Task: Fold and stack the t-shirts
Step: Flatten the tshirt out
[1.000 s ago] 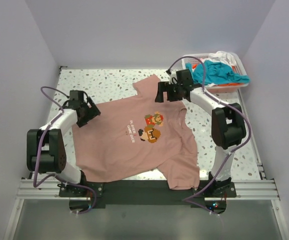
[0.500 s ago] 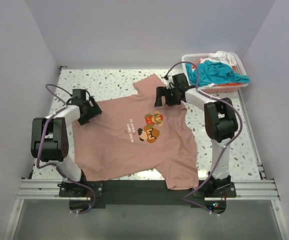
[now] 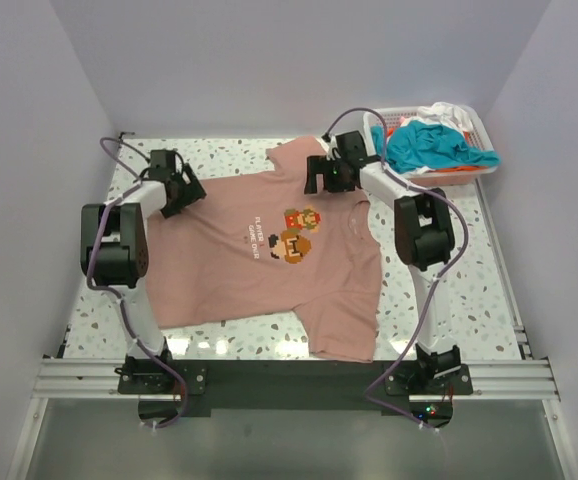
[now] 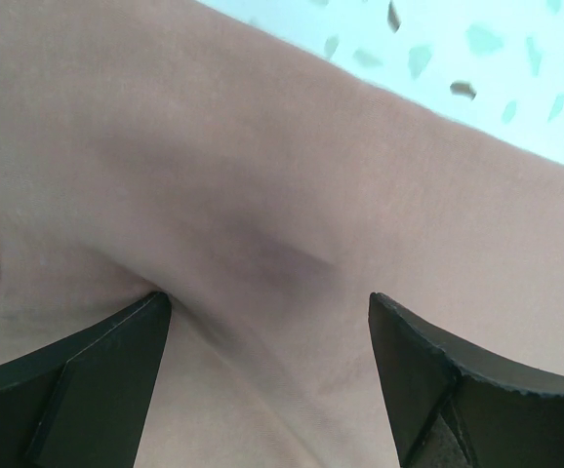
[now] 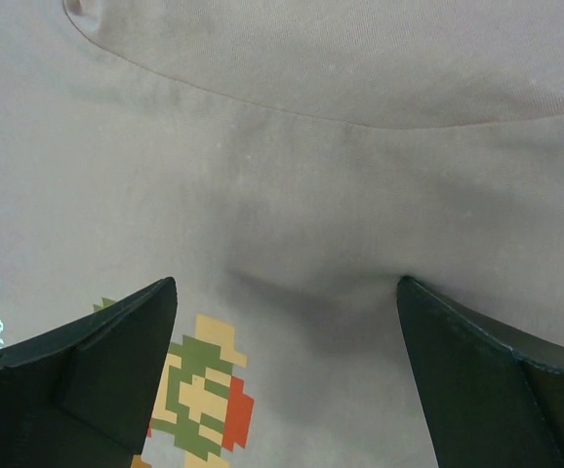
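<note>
Showing basket (image 3: 375, 121) only from top; wrist cams just pink tee (image 4: 262, 175)

- The left arm (image 3: 115, 245) is standing sharply bent, its forearm angling toward the far side.
- The left gripper (image 3: 189, 194) is pointing inward, holding its jaws wide apart.
- The right arm (image 3: 424, 235) is mirroring that pose.
- The right gripper (image 3: 313, 180) is facing left, jaws fully spread.

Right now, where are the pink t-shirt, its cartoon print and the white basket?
pink t-shirt (image 3: 219, 285), overhead view, lower body panel.
pixel-figure print (image 3: 294, 235), overhead view, middle of the chest.
white lattice basket (image 3: 481, 128), overhead view, far right rim.
</note>
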